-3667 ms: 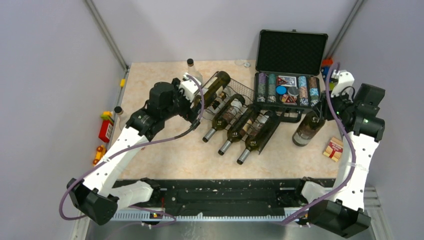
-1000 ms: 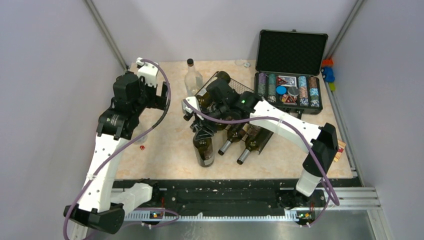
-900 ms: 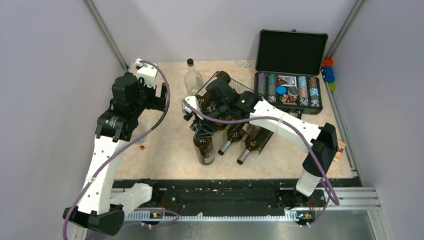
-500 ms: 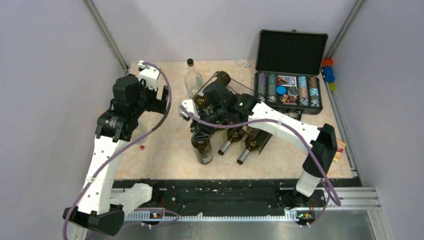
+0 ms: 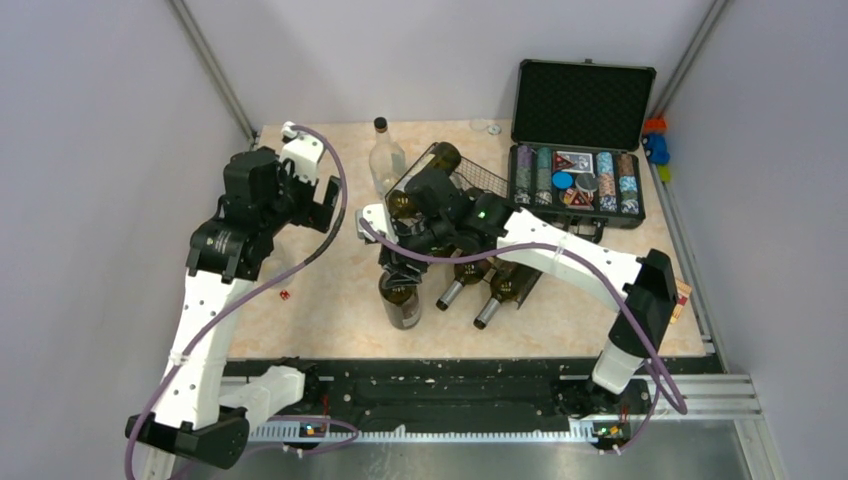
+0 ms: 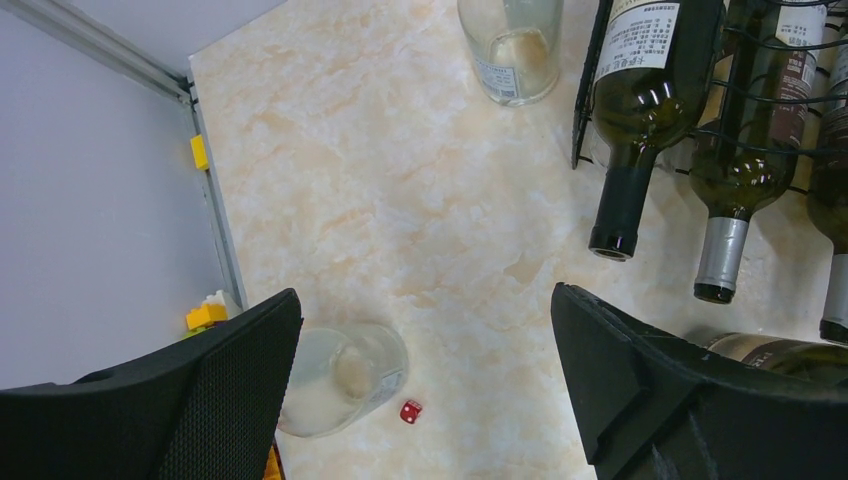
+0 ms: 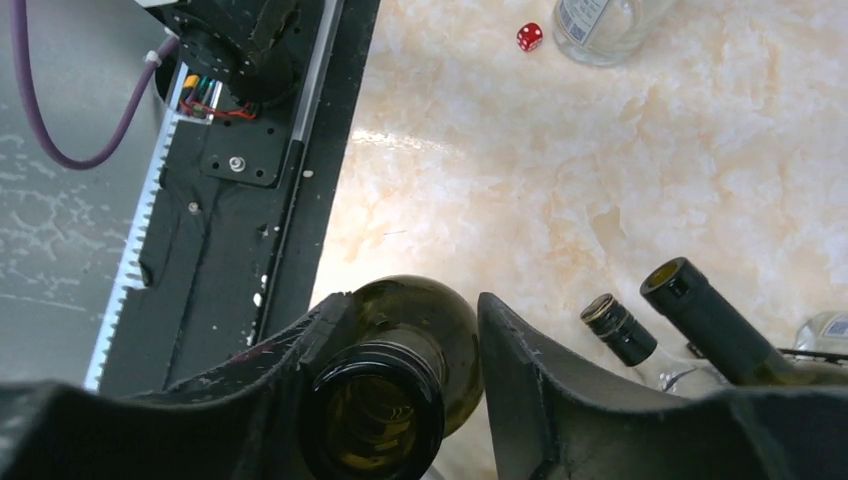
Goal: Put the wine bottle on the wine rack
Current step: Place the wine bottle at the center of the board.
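The black wire wine rack (image 5: 478, 180) stands mid-table with several dark bottles lying in it, necks toward the near edge; its end shows in the left wrist view (image 6: 583, 100). A dark green wine bottle (image 5: 402, 305) stands upright on the table just left of the rack's front. My right gripper (image 5: 400, 268) reaches across and is opening round its neck; in the right wrist view the fingers (image 7: 330, 330) flank the open mouth of the wine bottle (image 7: 375, 420). My left gripper (image 5: 328, 205) is open and empty over the table left of the rack (image 6: 425, 295).
A clear glass bottle (image 5: 385, 160) stands behind the rack's left end. Another clear bottle (image 6: 340, 380) and a red die (image 6: 410, 411) lie under my left gripper. An open chip case (image 5: 575, 150) stands at the back right. Toy bricks (image 6: 205, 315) lie off the left edge.
My right arm carried the wine bottle from beside the case across to the rack's left front and over the last second eased it left. My left arm drew back from the rack.
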Available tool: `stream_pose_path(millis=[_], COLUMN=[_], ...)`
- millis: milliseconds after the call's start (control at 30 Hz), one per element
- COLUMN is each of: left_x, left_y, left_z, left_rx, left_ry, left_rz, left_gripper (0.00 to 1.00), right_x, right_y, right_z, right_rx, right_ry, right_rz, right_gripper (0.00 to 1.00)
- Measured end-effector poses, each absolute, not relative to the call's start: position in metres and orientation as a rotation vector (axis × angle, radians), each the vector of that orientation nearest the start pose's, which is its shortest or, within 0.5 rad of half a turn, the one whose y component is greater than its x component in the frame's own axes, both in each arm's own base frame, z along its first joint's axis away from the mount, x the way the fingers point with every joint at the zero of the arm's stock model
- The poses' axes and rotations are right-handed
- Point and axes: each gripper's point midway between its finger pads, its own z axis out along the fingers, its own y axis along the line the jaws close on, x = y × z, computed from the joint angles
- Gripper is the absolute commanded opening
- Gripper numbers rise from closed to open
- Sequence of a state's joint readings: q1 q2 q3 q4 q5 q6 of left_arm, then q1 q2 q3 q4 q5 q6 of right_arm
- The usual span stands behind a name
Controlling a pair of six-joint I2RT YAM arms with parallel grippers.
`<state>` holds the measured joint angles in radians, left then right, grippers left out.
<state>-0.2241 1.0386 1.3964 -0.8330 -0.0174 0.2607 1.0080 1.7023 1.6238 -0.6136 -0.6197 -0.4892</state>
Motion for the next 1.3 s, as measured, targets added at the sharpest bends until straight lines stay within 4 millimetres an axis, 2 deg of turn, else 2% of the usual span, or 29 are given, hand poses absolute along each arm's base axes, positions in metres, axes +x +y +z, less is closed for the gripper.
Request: stream_pose_path(millis=[167, 233, 267, 500, 633, 767, 933, 1067, 1167, 1300], left_x=[0.291, 0.289, 0.288, 0.278, 0.267, 0.251, 0.232, 0.217, 0.212, 0.200], left_y=[-0.052, -0.054, -0.054, -0.062, -0.073, -0.086, -0.111, -0.149, -0.170, -0.210], left_z=[0.340, 0.341, 0.341, 0.348, 0.356, 0.368, 0.392, 0.400, 0.399, 0.385], left_rx=[0.508, 0.524, 0.530, 0.609, 0.691, 0.774, 0.892, 1.043, 1.140, 1.351], left_ry=[1.971, 1.970, 1.968, 1.952, 1.924, 1.883, 1.809, 1.756, 1.744, 1.712], left_rz=[0.050, 0.043, 0.040, 0.001, -0.062, -0.131, -0.211, -0.296, -0.327, -0.356], left_gripper=[0.99, 0.99, 0.99, 0.99, 0.99, 0.98, 0.96, 0.96, 0.96, 0.95], right_x=[0.171, 0.171, 0.171, 0.171, 0.169, 0.174, 0.214, 0.241, 0.249, 0.263], right_y=[0.427, 0.426, 0.425, 0.416, 0.400, 0.374, 0.333, 0.294, 0.268, 0.228], right_z=[0.242, 0.244, 0.245, 0.255, 0.261, 0.272, 0.280, 0.264, 0.249, 0.237], right_rx=[-1.783, -1.779, -1.777, -1.766, -1.754, -1.709, -1.570, -1.467, -1.396, -1.264], right_ry=[1.441, 1.442, 1.441, 1.443, 1.439, 1.443, 1.518, 1.625, 1.704, 1.797], right_rz=[0.956, 0.947, 0.944, 0.911, 0.875, 0.844, 0.776, 0.728, 0.720, 0.702], right_gripper=[0.75, 0.90, 0.94, 0.97, 0.97, 0.97, 0.97, 0.96, 0.96, 0.96])
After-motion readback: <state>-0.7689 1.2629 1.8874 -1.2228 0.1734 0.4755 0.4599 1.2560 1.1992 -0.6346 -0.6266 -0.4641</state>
